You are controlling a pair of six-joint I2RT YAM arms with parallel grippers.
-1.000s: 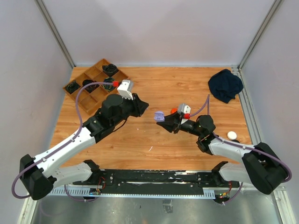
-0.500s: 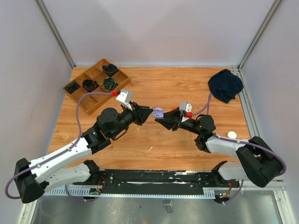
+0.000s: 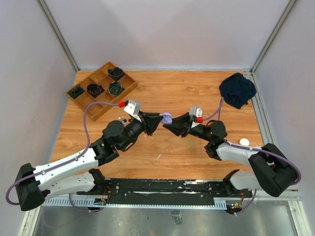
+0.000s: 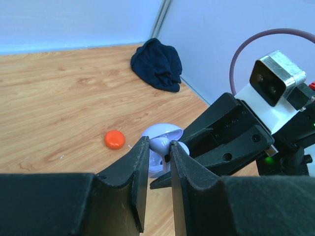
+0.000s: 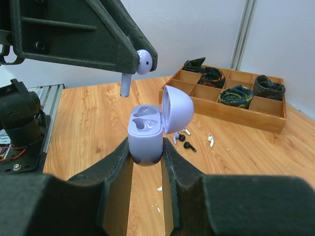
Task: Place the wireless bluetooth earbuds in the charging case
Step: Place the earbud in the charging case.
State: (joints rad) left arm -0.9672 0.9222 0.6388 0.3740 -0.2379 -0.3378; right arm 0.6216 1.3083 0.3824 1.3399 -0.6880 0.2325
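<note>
**Earbud poised over the open case, mid-air**

Nearest the arm bases, a white round case [image 3: 244, 142] lies on the worktop [image 3: 197, 93] beside the right forearm, out of the way of the work.

Further in, above the middle of the worktop, the two hands meet tip to tip. The right hand [image 5: 146, 155] is closed on the lower half of the lavender charging case [image 5: 145, 132]. It holds the case upright with the lid [image 5: 178, 109] swung back, so both sockets face up and stay clear of the fingers. The left hand [image 4: 157, 150] is pinched nearly shut on a lavender earbud [image 5: 142, 61], stem pointing down, just above and to one side of the sockets — not yet inside. Gripping the bulb leaves the stem free to enter first. An orange round case [image 4: 114, 139] sits on the wood below.

Beyond them, the loose earbuds [image 5: 189, 146] — white and dark — lie scattered just in front of the wooden tray [image 5: 221, 113], whose compartments hold dark coiled items. In the far right corner lies a dark cloth [image 3: 237, 89].
</note>
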